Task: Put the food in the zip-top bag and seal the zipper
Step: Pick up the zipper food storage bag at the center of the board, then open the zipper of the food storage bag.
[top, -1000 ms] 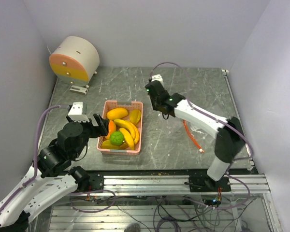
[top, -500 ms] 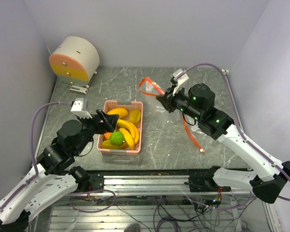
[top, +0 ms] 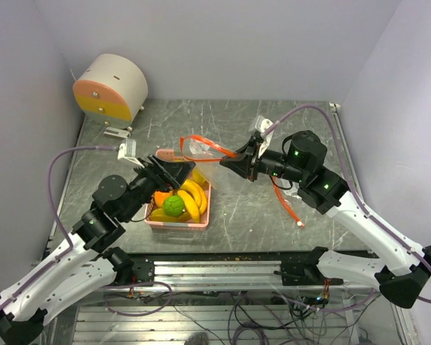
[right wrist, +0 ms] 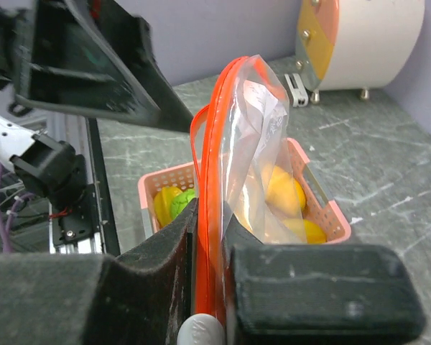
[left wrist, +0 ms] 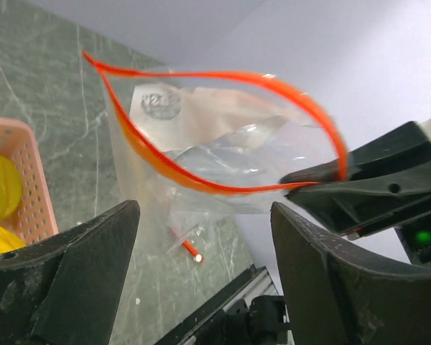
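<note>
1. While the right hand (top: 228, 162) pinches the red-orange zipper (top: 210, 145) at one end of the mouth, the clear bag (top: 200, 152) hangs in the air over the far right corner of the pink basket (top: 177, 223); the fingers are closed narrow on the strip.
2. From the left wrist, the bag's mouth gapes in a long loop with the zipper running round it; the plastic below is crumpled and floppy.
3. The left hand (top: 178, 172) is spread wide and holds nothing; it hovers above the basket's far half, its fingers pointing at the bag's mouth, near it but apart.
4. The food lies in the basket: yellow bananas (top: 191, 195), a bumpy green ball (top: 174, 205) and an orange fruit (top: 160, 197).
5. Another clear bag with a red-orange zipper (top: 286, 201) lies on the grey tabletop (top: 244, 208) under the right arm; a round white, orange and yellow drum (top: 111, 88) stands at the far left corner.
</note>
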`<move>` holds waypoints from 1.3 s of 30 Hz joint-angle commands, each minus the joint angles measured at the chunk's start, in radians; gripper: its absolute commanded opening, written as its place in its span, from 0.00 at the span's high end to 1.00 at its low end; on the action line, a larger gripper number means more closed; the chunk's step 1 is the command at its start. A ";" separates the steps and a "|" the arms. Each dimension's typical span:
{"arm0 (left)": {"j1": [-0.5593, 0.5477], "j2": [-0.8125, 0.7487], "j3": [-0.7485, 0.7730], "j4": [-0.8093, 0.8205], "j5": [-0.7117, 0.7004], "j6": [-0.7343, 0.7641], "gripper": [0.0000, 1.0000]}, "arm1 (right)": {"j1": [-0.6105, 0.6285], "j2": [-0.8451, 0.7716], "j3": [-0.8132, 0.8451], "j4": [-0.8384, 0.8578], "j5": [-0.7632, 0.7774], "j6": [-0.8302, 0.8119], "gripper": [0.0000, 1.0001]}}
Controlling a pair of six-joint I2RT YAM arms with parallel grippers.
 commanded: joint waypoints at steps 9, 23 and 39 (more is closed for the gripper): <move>0.004 0.031 -0.039 0.117 0.057 -0.204 0.20 | 0.010 -0.059 -0.061 0.071 -0.080 -0.018 1.00; 0.004 0.097 -0.072 0.159 0.074 -0.269 0.24 | 0.019 -0.074 -0.069 0.048 -0.108 -0.041 1.00; 0.004 0.194 -0.073 0.249 0.080 -0.270 0.41 | 0.048 -0.106 -0.104 0.000 -0.138 -0.049 1.00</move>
